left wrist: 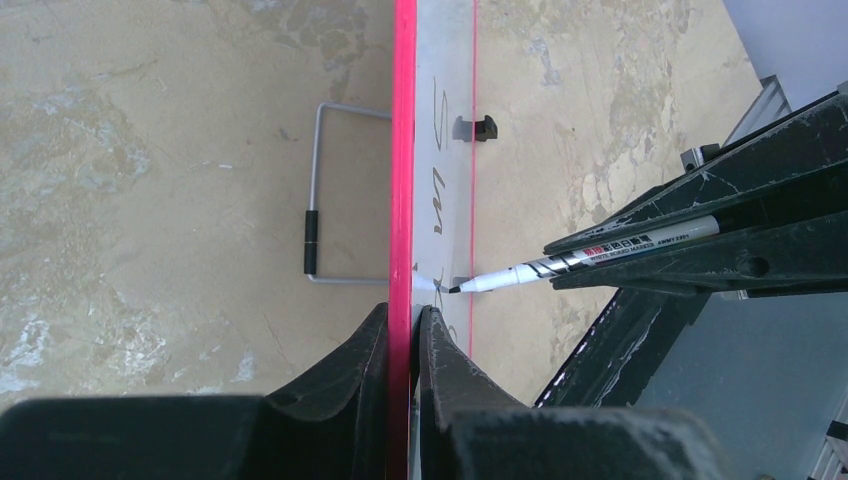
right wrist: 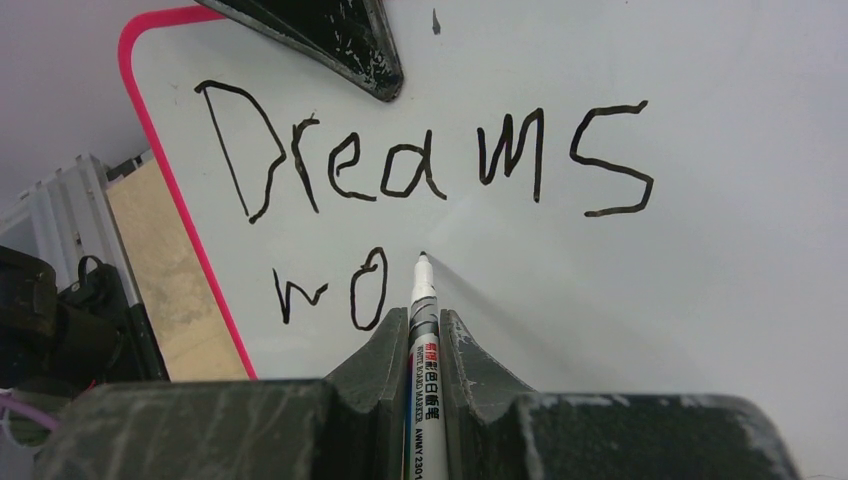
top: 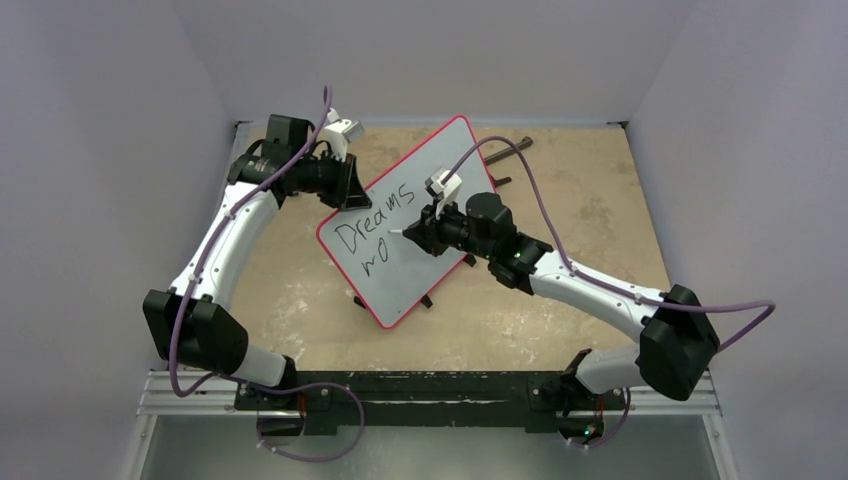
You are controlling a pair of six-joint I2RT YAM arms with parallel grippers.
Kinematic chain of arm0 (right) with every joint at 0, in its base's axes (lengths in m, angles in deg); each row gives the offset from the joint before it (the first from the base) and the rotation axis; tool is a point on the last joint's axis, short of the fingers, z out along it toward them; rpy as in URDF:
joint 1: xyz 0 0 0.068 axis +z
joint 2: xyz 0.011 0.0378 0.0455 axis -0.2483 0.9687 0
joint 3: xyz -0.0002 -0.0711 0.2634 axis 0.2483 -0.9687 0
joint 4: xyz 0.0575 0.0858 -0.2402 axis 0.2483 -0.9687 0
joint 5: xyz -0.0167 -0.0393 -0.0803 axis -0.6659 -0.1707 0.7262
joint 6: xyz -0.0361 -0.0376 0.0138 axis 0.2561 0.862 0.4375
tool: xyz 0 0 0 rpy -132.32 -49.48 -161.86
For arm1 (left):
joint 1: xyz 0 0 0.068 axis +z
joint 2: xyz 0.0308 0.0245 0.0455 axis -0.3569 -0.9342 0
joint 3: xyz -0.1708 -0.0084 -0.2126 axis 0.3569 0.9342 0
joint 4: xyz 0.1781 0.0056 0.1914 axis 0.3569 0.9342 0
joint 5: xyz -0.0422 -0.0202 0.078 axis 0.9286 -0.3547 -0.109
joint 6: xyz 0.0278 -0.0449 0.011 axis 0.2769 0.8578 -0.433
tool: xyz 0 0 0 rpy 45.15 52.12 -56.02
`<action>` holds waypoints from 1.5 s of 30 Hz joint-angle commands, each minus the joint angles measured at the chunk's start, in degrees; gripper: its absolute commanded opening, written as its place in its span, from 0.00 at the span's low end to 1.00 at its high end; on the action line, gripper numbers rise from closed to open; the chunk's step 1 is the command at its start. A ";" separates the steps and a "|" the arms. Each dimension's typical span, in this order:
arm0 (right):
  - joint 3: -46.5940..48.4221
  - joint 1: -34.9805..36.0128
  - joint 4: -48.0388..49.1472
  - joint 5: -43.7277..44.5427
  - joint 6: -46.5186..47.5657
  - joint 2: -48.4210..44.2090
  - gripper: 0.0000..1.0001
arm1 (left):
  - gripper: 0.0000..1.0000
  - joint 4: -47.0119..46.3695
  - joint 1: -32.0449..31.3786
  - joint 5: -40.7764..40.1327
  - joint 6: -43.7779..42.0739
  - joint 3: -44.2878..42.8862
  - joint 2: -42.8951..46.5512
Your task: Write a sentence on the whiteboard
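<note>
A tan, mottled table (top: 580, 300) is filling the floor of a booth with pale grey walls. A metal rail (top: 430, 395) is running along its 6 o'clock edge, under the arm bases.

At 10 o'clock from the middle, the left gripper (top: 350, 187) is pinching the red rim of the whiteboard (top: 455, 160). In the left wrist view its fingers (left wrist: 350, 370) are pressing together on that rim from both sides. The board is sitting mid-table, its long axis running from 7 to 1 o'clock.

On its white face the sentence (top: 378, 222) is showing as "Dreams", with "wo" beneath it. From 4 o'clock the right gripper (top: 415, 232) is reaching in, clamping a white marker (right wrist: 424, 290) that is pointing toward 12 o'clock in its own view. The tip is meeting its shadow just right of the "o".

A bent wire loop (left wrist: 315, 200) is lying on the table behind the board; how it joins the board is hard to make out. A dark, thin object (top: 512, 148) at 1 o'clock is sitting half hidden behind the board's far corner. The board's right and lower edges are running out of the right wrist view.
</note>
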 commanded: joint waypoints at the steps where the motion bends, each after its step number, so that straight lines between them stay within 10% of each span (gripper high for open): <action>1: 1.65 -0.12 2.94 -0.89 -0.64 0.56 0.00 | 0.00 -2.66 0.25 -1.82 -1.68 -0.57 0.84; 45: -2.89 -0.21 1.74 -0.76 -2.18 -1.16 0.00 | 0.00 -2.58 0.25 -1.57 -1.66 -0.57 0.99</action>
